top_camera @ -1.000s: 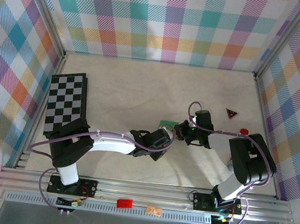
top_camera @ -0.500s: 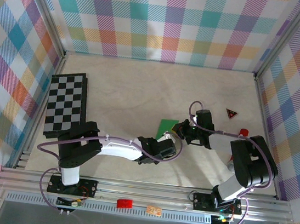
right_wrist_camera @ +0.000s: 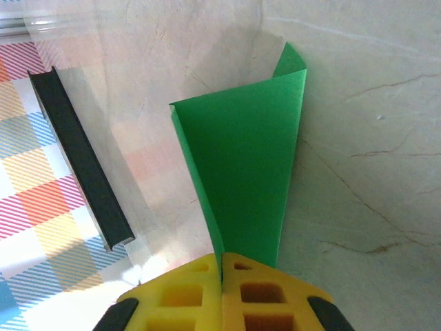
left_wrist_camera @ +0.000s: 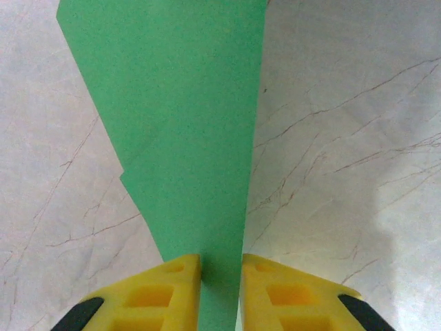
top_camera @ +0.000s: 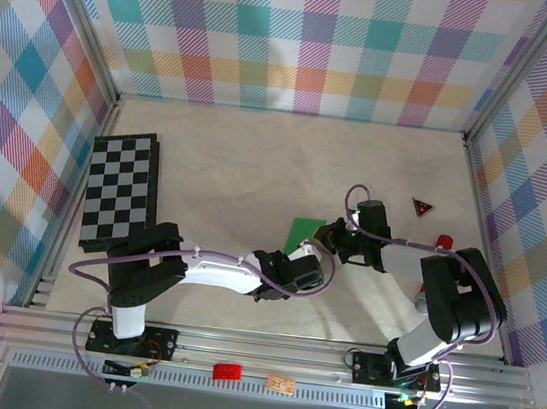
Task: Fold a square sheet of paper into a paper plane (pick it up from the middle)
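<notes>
Though not yet pinching, now straddles the near end of the folded paper [left_wrist_camera: 186,138] mid-table with the left gripper [left_wrist_camera: 220,265], swung in and narrowed, and clamps the right edge in the right gripper [right_wrist_camera: 222,262], likely readying a two-handed crease.

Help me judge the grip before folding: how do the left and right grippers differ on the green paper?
The left gripper has jaws slightly apart with the green paper between them; the right gripper has jaws pressed together, pinching it. At the left gripper the paper looks flat; at the right gripper it bends into a fold. Both are yellow-fingered.
</notes>
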Action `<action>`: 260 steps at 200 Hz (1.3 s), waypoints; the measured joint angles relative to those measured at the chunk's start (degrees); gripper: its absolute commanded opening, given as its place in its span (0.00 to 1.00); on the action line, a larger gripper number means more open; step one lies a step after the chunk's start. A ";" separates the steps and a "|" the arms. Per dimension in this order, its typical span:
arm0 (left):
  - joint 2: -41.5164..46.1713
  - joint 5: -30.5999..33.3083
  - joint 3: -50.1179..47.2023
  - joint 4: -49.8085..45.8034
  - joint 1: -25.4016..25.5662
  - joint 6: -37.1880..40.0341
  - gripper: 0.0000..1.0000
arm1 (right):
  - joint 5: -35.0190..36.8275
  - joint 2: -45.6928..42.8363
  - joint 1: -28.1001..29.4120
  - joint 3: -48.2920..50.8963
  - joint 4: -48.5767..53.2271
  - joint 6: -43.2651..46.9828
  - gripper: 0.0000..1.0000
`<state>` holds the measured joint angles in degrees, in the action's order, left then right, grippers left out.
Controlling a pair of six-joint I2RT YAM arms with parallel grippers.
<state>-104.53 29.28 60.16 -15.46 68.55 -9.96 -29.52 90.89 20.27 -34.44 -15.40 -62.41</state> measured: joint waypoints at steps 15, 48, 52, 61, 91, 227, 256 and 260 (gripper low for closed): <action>0.00 0.02 0.00 -0.44 0.00 0.02 0.23 | 0.00 0.00 0.00 0.00 0.00 0.00 0.00; 0.00 0.42 0.00 -0.94 0.00 0.17 0.19 | 0.00 0.00 0.00 0.00 0.00 0.02 0.00; 0.00 0.42 0.00 -0.94 0.00 0.20 0.18 | 0.00 0.00 0.00 0.00 0.00 0.00 0.00; 0.00 0.42 0.00 -0.94 0.00 0.44 0.16 | 0.00 0.00 0.00 0.00 0.00 0.00 0.00; 0.00 0.42 0.00 -0.94 0.00 0.46 0.12 | 0.00 0.00 0.00 0.00 0.00 0.00 0.00; -0.02 0.39 0.17 -0.92 0.00 0.35 0.19 | 0.17 0.00 0.00 0.00 0.00 0.00 0.00; -0.02 0.39 0.22 -0.92 0.00 0.35 0.19 | 0.17 0.02 0.00 0.00 0.00 0.02 0.00; -0.02 0.39 0.22 -0.92 0.00 0.35 0.19 | 0.20 0.02 0.00 0.00 0.00 0.02 0.00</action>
<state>-104.55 29.67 60.38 -16.38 68.55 -9.61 -29.32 90.91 20.27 -34.44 -15.40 -62.39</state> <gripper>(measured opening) 0.193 0.064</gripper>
